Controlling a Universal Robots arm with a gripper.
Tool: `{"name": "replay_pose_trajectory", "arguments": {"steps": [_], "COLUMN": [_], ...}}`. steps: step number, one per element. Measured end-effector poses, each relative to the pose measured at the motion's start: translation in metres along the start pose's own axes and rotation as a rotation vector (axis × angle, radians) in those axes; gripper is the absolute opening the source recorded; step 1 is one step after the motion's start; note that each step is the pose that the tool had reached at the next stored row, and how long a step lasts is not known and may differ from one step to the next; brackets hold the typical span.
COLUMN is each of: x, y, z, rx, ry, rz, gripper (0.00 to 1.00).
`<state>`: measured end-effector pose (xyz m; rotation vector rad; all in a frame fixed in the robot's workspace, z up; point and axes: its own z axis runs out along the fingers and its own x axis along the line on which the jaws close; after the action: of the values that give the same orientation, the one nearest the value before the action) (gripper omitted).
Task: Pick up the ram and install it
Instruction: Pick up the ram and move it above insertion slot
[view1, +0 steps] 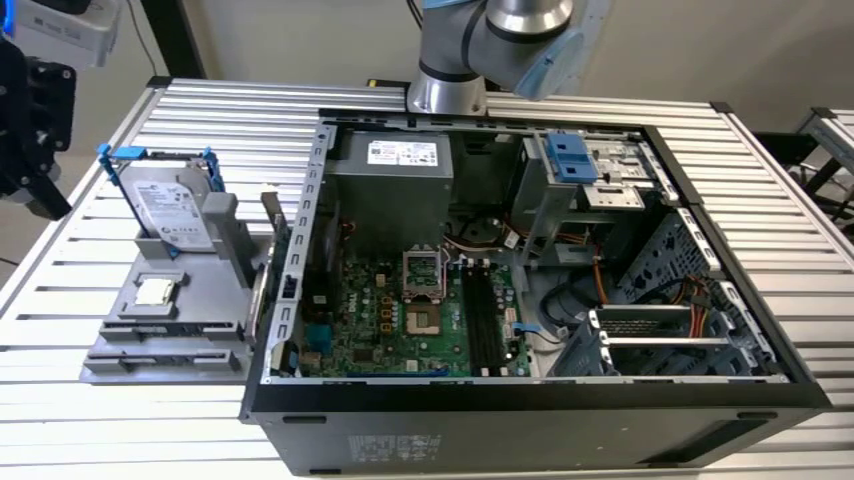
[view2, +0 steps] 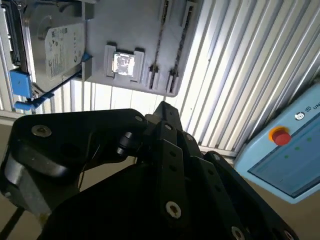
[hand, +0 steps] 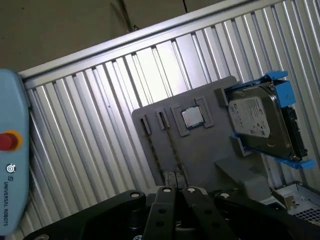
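Note:
A grey holder plate (view1: 187, 275) lies on the ribbed metal table, at the exterior view's left of the open computer case (view1: 534, 400). Two long narrow slots run along the plate, each with a thin dark strip edge-on in it. These strips look like the ram (hand: 173, 150) (view2: 161, 37), though I cannot be sure. My gripper (view1: 30, 130) hangs at the exterior view's far left, off the table's edge and apart from the plate. Its black body (hand: 175, 192) (view2: 162, 112) fills the near part of both wrist views. The motherboard's long black slots (view1: 483, 310) lie inside the case.
A silver hard drive in a blue frame (view1: 167, 205) (hand: 260, 120) stands upright on the plate, beside a small square silver chip (view1: 156, 291) (hand: 191, 117). A pale blue pendant with a red button (view2: 280, 136) sits beyond the table's edge. The arm's base (view1: 447, 95) stands behind the case.

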<state>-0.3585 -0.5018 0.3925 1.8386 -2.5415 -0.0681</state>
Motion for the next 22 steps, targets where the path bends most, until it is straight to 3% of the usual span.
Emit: {"name": "replay_pose_trajectory", "arguments": {"steps": [10,22], "x": [-0.0002,-0.0007], "y": [0.0,0.0002], "z": [0.0,0.0001], "rx": [-0.0025,0.013], "ry": [0.0063,0.01], "rz": [-0.167,-0.32], "gripper": [0.0,0.0]}}
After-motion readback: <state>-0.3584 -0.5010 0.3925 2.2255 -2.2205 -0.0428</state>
